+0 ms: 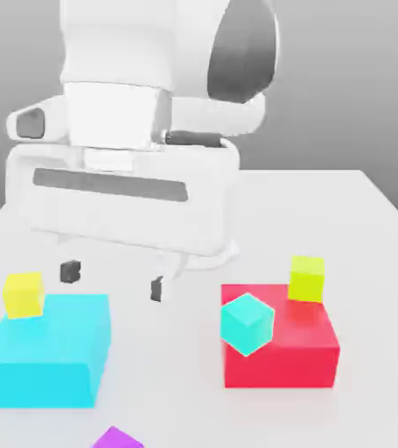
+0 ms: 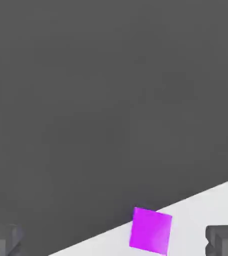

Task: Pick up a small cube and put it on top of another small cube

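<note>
Gripper [image 1: 113, 280] open, fingers apart, holding nothing, above desk [image 1: 359, 201] between cyan block [image 1: 49, 354] and red block [image 1: 281, 346]. Purple cube [image 1: 117, 438] on desk at near edge, apart from the gripper, right of cyan block.

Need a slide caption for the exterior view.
Open gripper hovers above the table, purple cube near the front edge.

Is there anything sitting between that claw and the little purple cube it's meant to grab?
Nothing visible does. The gripper hangs open above bare table, and the small purple cube lies at the table's near edge. The big cyan block sits off toward the exterior view's left, beside that stretch rather than across it.
</note>
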